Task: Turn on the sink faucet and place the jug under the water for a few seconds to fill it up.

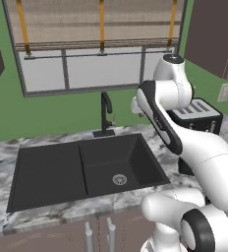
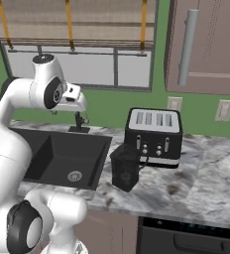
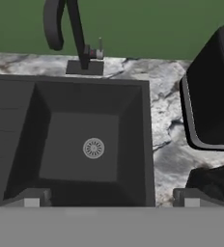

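The two fingers [image 3: 112,198] stand spread wide apart with nothing between them, their tips at the near edge of the sink [image 3: 133,96]. Straight ahead of them lies the basin of the sink, with one round silver drain [image 3: 93,148] in its floor; a flat, grooved draining board lies to its left. Beyond the basin, one thin black faucet [image 3: 77,34] rises from a square base on the bench [image 3: 164,120], its spout curving over to the left and one small lever [image 3: 99,52] sticking out on its right side. No stream runs from the spout. To the right of the fingers stands one black toaster [image 2: 153,136] with four slots. One dark jug [image 2: 125,167] stands upright on the bench just in front of the toaster, right of the sink, apart from the fingers. Behind the faucet runs a green wall [image 1: 47,113] with a window [image 1: 86,66].
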Tool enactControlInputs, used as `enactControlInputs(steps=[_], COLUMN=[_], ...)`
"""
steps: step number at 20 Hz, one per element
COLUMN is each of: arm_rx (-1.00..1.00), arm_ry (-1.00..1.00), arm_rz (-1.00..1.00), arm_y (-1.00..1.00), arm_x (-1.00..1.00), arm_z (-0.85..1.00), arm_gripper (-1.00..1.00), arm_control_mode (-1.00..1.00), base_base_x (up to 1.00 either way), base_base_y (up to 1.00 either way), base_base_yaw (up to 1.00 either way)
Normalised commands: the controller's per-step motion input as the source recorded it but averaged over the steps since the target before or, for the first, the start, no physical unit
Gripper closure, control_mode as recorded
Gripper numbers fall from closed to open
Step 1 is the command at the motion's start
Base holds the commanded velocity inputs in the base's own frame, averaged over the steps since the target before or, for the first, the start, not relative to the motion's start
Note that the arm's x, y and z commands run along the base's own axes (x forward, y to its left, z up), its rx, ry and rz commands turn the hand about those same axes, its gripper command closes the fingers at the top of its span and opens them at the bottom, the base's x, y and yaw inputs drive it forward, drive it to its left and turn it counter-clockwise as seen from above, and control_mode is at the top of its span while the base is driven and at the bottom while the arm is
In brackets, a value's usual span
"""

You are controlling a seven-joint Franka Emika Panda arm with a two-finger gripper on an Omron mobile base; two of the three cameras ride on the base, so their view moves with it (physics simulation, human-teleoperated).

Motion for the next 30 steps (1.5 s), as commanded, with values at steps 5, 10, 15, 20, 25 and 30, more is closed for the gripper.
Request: enactControlInputs(steps=[5, 10, 15, 20, 25, 30], arm_rx=[0.0, 0.0, 0.08, 0.01, 0.0, 0.0], arm_ry=[-0.51, -0.43, 0.0, 0.15, 0.11, -0.03], arm_rz=[0.29, 0.43, 0.37, 0.21, 0.13, 0.02], arm_y=[-0.08, 0.0, -0.14, -0.11, -0.03, 0.0], arm_x=[0.61, 0.82, 0.9, 0.86, 0.54, 0.17], arm_z=[-0.68, -0.69, -0.25, 0.0, -0.14, -0.13], arm_gripper=[-1.0, -1.0, -1.0, -1.0, -1.0, -1.0], arm_control_mode=[-1.0, -1.0, -1.0, -1.0, -1.0, -1.0], base_base_x=[0.0, 0.0, 0.0, 0.0, 0.0, 0.0], base_base_y=[0.0, 0.0, 0.0, 0.0, 0.0, 0.0], base_base_yaw=[0.0, 0.0, 0.0, 0.0, 0.0, 0.0])
